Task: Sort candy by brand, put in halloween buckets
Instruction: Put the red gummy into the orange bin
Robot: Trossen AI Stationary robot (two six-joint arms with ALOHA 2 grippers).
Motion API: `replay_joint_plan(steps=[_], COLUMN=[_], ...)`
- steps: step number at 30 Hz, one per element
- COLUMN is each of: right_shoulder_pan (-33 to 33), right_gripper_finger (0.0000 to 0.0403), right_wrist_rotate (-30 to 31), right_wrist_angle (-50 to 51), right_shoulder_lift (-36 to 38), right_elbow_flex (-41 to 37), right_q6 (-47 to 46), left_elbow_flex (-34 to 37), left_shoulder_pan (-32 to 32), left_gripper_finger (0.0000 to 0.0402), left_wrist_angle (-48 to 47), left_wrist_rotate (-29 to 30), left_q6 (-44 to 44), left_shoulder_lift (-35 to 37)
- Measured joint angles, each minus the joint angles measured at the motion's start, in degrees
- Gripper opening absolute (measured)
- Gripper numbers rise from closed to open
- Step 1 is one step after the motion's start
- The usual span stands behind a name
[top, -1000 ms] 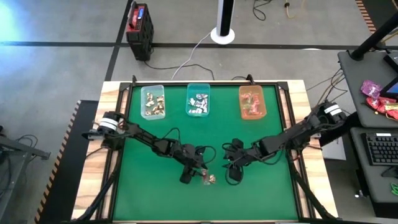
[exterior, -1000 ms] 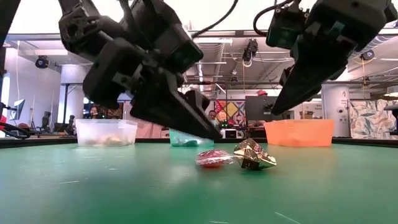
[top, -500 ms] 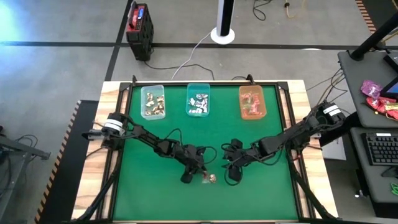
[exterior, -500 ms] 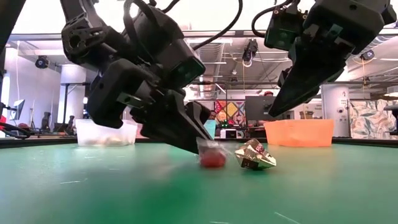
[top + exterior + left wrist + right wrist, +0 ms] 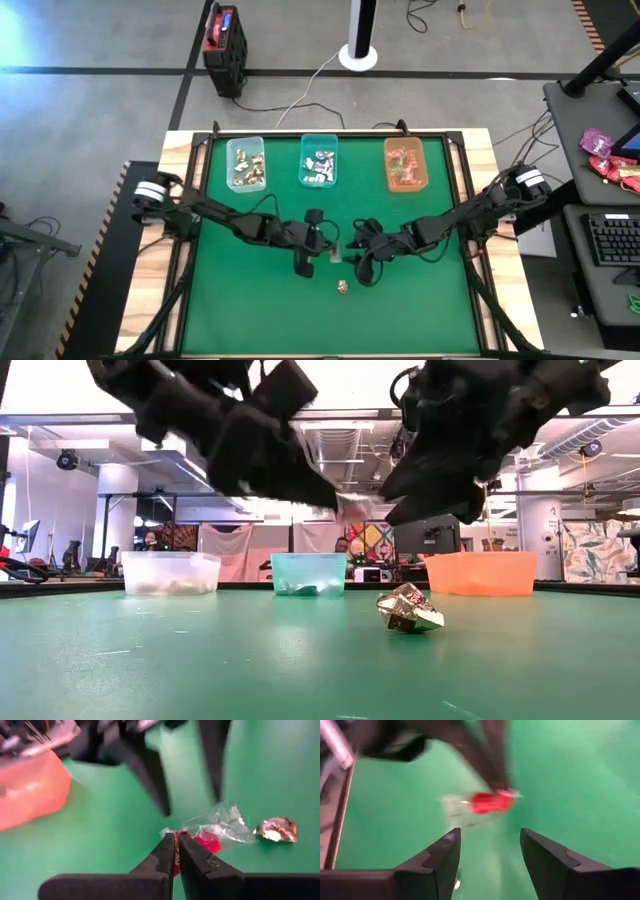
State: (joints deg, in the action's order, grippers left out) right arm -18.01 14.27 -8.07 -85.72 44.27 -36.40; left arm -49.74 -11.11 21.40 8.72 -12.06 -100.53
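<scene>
A red candy [image 5: 206, 841] in a clear wrapper hangs above the green table [image 5: 250, 310], and my left gripper [image 5: 177, 836] is shut on it near the table's middle [image 5: 326, 258]. My right gripper [image 5: 490, 837] stands open just right of it [image 5: 358, 262], with its fingers on either side of the candy's line and touching nothing. A gold-brown candy [image 5: 410, 610] lies alone on the mat, nearer the front edge [image 5: 342, 287]. The three buckets stand along the far edge: pale clear [image 5: 246, 163], teal [image 5: 319, 160] and orange [image 5: 406, 164], each with candy in it. My left gripper pinches the red candy between its two fingers at one end [image 5: 191, 840], where the wrapper gathers. The fingers slant down from the table's left. The candy is lifted clear of the table, and the loose clear wrapper [image 5: 222, 822] trails beyond the fingertips.
Black rails frame the mat. A red-and-black box [image 5: 224, 38] and a white post base [image 5: 358, 55] stand on the floor beyond the far edge. Open mat lies between the grippers and the buckets, and to the front left.
My left gripper has shut on the red candy beside the gold one and risen, carrying it clear of the mat and a little toward the far edge. My right gripper has also risen and drawn left toward the held candy. The gold candy has stayed put.
</scene>
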Motion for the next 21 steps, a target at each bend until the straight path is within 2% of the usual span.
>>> replay_joint_plan(steps=[3, 5, 8, 13, 21], right_shoulder_pan=[0.82, 1.22, 2.12, 3.74, 5.92], right_gripper_finger=[0.0207, 0.0211, 0.0215, 0.0217, 0.0217], right_wrist_rotate=[3.8, 4.19, 2.56, -2.05, -2.34], right_wrist_angle=[0.48, -0.47, -1.6, -6.01, -8.28], right_shoulder_lift=[-0.02, -0.04, 0.03, 0.69, -0.11], right_elbow_flex=[0.0, 0.0, 0.0, 0.02, 0.0], right_q6=[-2.46, -2.77, -5.02, -7.35, -7.45], left_elbow_flex=[-0.02, 0.06, 0.02, -0.28, -2.16], left_shoulder_pan=[-0.65, -1.13, -1.66, -3.45, -5.06], left_gripper_finger=[0.0001, 0.0, 0.0, 0.0, 0.0], left_wrist_angle=[-2.1, -3.88, -5.89, -9.68, -9.46], left_wrist_rotate=[3.39, 5.69, 8.49, 17.6, 21.62], left_q6=[-1.02, -1.65, -3.08, -5.88, -7.56], left_shoulder_lift=[2.74, 4.0, 5.16, 4.94, 4.9])
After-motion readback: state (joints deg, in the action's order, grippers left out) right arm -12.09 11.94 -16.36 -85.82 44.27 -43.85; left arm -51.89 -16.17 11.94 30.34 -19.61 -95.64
